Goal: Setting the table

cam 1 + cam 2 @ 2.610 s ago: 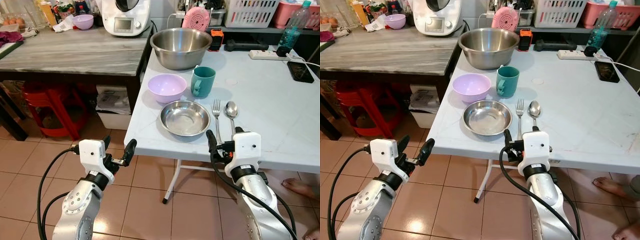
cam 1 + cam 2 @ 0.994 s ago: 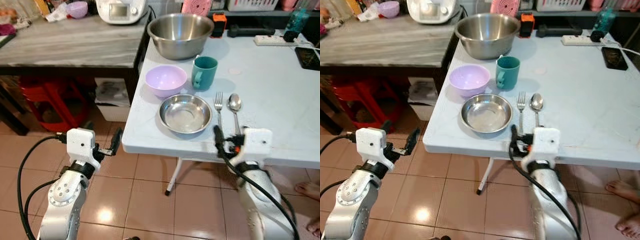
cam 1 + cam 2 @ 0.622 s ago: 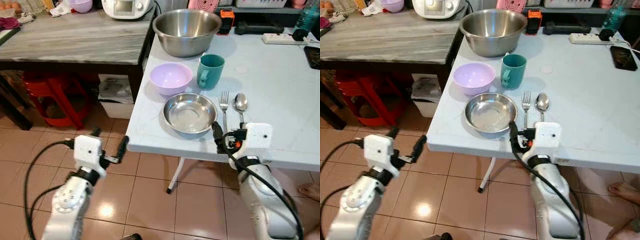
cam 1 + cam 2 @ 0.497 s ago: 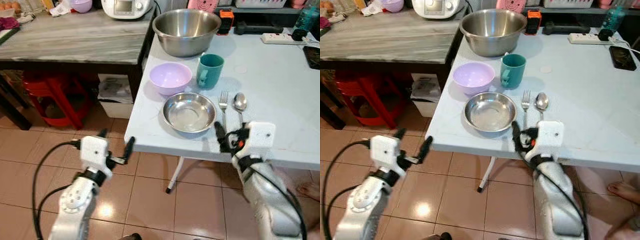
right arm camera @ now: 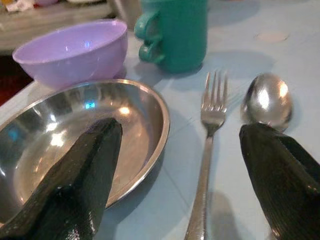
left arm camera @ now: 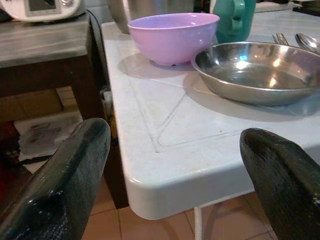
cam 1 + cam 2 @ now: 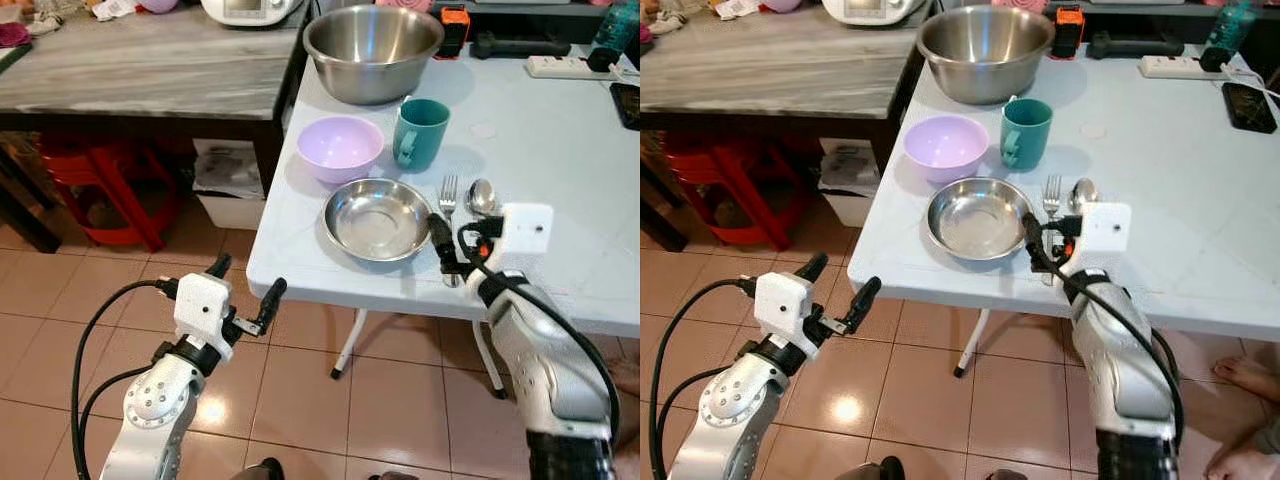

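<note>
On the white table a steel plate lies near the front edge, with a purple bowl and a teal mug behind it. A fork and a spoon lie side by side right of the plate. My right gripper hangs open just over the table's front edge; the fork's handle runs between its fingers, one finger over the plate's rim. My left gripper is open, slightly above and in front of the table's left corner, holding nothing.
A large steel bowl stands at the table's back. A grey wooden counter adjoins on the left, with a red stool and boxes beneath. A power strip and phone lie far right. A person's bare foot is on the tiled floor.
My right gripper has come forward over the table edge, so it now straddles the fork's handle beside the plate. The left gripper stays by the corner. The camera shifted.
</note>
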`<state>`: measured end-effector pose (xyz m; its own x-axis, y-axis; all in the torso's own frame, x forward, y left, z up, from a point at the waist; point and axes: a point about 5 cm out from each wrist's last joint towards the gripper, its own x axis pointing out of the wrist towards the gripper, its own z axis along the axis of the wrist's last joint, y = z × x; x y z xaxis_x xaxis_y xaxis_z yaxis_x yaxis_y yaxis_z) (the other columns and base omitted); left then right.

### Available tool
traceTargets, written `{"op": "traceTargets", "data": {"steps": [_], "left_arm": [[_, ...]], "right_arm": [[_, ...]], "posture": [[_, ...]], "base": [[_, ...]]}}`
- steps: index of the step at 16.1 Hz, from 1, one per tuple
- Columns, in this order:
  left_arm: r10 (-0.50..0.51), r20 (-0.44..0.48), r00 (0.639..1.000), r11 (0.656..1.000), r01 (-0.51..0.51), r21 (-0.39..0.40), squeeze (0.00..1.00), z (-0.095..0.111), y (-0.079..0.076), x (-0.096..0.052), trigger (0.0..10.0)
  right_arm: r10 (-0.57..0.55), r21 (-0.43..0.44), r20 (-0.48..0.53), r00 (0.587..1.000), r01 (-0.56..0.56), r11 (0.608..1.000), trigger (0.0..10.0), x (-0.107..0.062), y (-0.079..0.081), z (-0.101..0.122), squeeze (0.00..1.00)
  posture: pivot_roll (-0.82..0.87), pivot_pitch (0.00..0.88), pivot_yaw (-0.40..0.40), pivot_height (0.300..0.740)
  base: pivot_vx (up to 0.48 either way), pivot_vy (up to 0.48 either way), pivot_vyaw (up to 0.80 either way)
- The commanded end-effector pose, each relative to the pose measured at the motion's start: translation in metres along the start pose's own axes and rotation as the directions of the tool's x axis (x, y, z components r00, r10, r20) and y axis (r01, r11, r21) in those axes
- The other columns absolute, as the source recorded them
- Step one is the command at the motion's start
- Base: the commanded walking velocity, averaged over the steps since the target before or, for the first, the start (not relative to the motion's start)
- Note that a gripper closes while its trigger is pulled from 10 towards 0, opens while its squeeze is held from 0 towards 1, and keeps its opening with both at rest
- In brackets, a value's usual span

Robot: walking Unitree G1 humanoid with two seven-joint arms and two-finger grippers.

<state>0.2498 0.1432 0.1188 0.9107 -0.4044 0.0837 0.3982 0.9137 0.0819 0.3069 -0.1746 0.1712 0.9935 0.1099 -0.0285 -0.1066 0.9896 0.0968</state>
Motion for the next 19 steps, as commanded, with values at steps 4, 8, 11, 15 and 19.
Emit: {"op": "traceTargets", "data": {"steps": [4,8,11,15,19], "left_arm": [[-0.01,-0.005,1.0,1.0,0.01,0.025,0.0,0.001,0.0,-0.006,10.0],[-0.058,0.007,0.998,0.998,0.058,0.04,0.0,0.004,-0.002,-0.006,10.0],[-0.098,0.012,0.995,0.995,0.098,0.034,0.0,0.005,-0.004,-0.008,10.0],[-0.111,0.014,0.994,0.993,0.111,0.028,0.0,0.006,-0.005,-0.007,10.0],[-0.125,0.014,0.992,0.992,0.124,0.023,0.0,0.006,-0.007,-0.009,10.0]], "right_arm": [[0.063,0.074,-0.052,0.997,-0.059,0.996,10.0,0.013,0.001,0.002,0.0],[0.134,0.106,-0.091,0.987,-0.124,0.987,10.0,0.024,0.014,0.001,0.0],[0.161,0.128,-0.133,0.978,-0.144,0.981,10.0,0.03,0.019,-0.001,0.0],[0.184,0.167,-0.176,0.967,-0.155,0.974,0.0,0.034,0.023,-0.007,0.0],[0.176,0.168,-0.21,0.962,-0.142,0.976,0.0,0.036,0.019,-0.012,0.0]], "posture": [[-0.11,0.205,0.051,0.74],[-0.1,0.205,0.048,0.74],[-0.1,0.205,0.047,0.74],[-0.1,0.203,0.049,0.74],[-0.1,0.201,0.045,0.74]], "base": [[0.0,0.0,0.0],[0.0,0.0,0.0],[0.0,0.0,0.0],[0.0,0.0,0.0],[0.0,0.0,0.0]]}}
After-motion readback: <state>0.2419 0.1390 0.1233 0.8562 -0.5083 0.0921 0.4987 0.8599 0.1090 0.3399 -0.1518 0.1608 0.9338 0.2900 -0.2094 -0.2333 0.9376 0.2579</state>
